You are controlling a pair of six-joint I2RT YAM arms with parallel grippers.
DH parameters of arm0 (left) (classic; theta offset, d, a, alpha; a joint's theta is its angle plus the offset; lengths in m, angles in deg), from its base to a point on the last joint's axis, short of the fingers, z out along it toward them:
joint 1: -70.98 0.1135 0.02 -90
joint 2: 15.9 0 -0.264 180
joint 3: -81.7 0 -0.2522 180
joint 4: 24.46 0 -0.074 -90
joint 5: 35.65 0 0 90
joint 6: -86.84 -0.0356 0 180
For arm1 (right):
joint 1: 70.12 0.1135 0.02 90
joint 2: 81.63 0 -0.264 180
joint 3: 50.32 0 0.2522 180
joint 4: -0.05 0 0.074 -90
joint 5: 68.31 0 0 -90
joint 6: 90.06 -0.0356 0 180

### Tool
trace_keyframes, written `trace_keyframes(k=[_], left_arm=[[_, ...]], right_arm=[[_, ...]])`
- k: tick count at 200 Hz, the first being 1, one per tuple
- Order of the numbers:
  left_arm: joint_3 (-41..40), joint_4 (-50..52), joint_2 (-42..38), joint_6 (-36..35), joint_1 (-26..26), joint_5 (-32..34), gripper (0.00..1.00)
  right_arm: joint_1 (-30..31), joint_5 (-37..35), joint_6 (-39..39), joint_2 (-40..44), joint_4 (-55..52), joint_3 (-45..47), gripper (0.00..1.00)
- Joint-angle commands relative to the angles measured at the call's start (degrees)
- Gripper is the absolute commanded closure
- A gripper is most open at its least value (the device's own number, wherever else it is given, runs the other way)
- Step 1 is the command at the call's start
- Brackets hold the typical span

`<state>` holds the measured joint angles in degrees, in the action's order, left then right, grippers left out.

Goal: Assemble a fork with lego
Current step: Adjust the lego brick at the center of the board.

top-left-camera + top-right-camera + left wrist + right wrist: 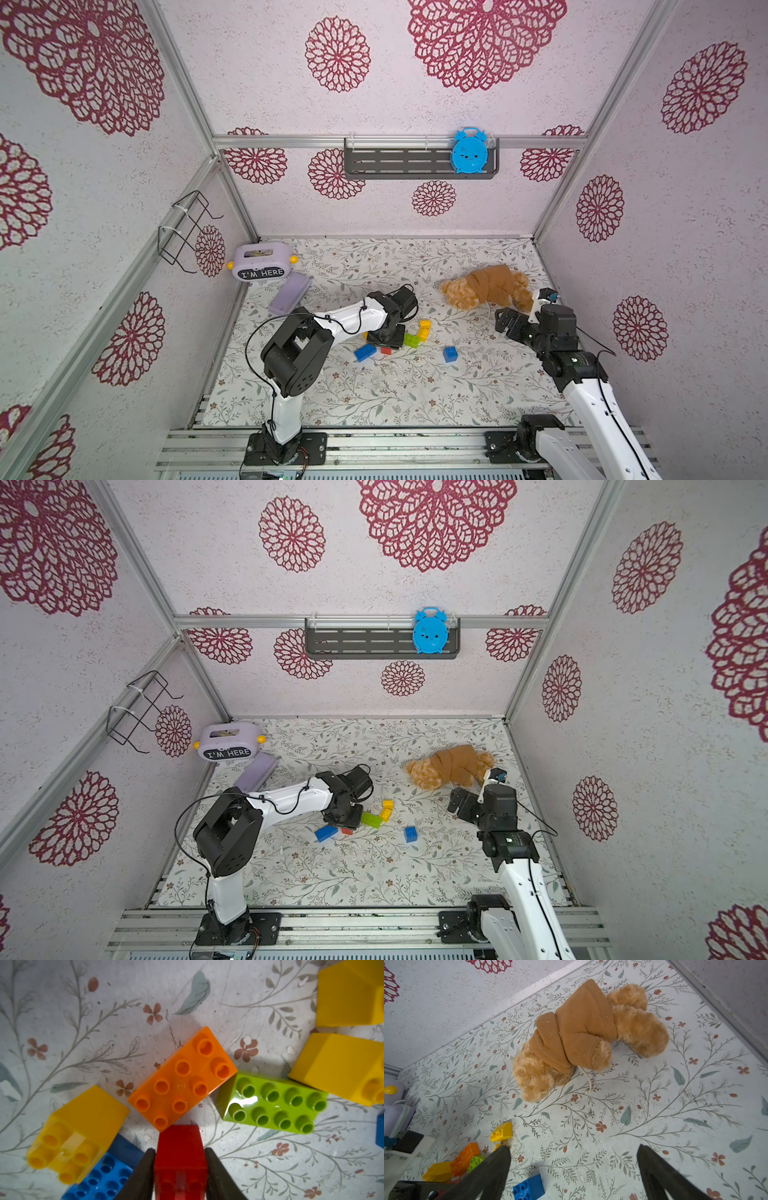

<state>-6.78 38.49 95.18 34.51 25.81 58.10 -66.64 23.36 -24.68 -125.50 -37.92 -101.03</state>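
Lego (411,340) lies scattered as loose bricks on the floral table (374,399). The left gripper (180,1150) is closing on the red brick (178,1138), with one dark finger (143,1176) at each side. Just left of the red brick sits a long blue brick (104,1176). A yellow brick (83,1126) overlaps its far edge in the left wrist view, and whether it rests on the blue one cannot be told. Well to the right of the red brick, apart from the others, stands a second blue brick (450,354). The orange brick (182,1079), studs up, meets the red brick's far end with one corner. Beyond the red brick and to its right lies the lime brick (272,1103), one corner against the orange one, and past it are two more yellow bricks (342,1068). Farther right of the red brick, the right gripper (573,1147) hovers over bare table, jaws wide apart and empty. The plush (486,289) lies just beyond it. Far left of the red brick, by the back corner, sit a purple box (262,262) and a flat purple case (289,294).
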Motion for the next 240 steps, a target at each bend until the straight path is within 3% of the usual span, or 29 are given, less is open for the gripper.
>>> trace_keyframes(k=[1,54,81,133,163,189,212,240], left_arm=[[2.9,1.0,2.5,-2.1,-1.2,0.8,0.65],[7.9,2.5,7.1,-7.2,-2.2,-0.3,0.69],[10.5,2.4,9.2,-9.2,-2.3,-1.5,0.69],[15.6,4.2,12.5,-13.4,-2.4,-1.2,0.68],[14.4,4.3,11.2,-15.8,-2.5,-1.6,0.57],[13.4,3.9,7.5,-16.2,-2.5,-2.5,0.41],[12.2,3.5,2.1,-16.1,-2.5,-2.3,0.32],[6.8,0.0,-9.9,-15.8,-2.4,0.5,0.22]], right_arm=[[0.3,-0.6,0.8,0.1,-1.9,-1.9,0.01],[1.3,0.9,2.4,-2.6,-12.9,-4.8,0.02],[5.5,-0.3,1.3,-3.3,-14.9,-5.5,0.04],[13.3,-0.2,-2.8,-7.3,-14.0,-4.3,0.18],[19.1,-1.8,-4.0,-11.0,-12.0,-3.4,0.21],[23.5,-3.6,-4.4,-15.0,-10.0,-3.8,0.21],[26.8,-4.2,-3.9,-19.8,-8.8,-4.8,0.2],[29.8,-5.5,-2.5,-26.1,-7.4,-6.6,0.21]])
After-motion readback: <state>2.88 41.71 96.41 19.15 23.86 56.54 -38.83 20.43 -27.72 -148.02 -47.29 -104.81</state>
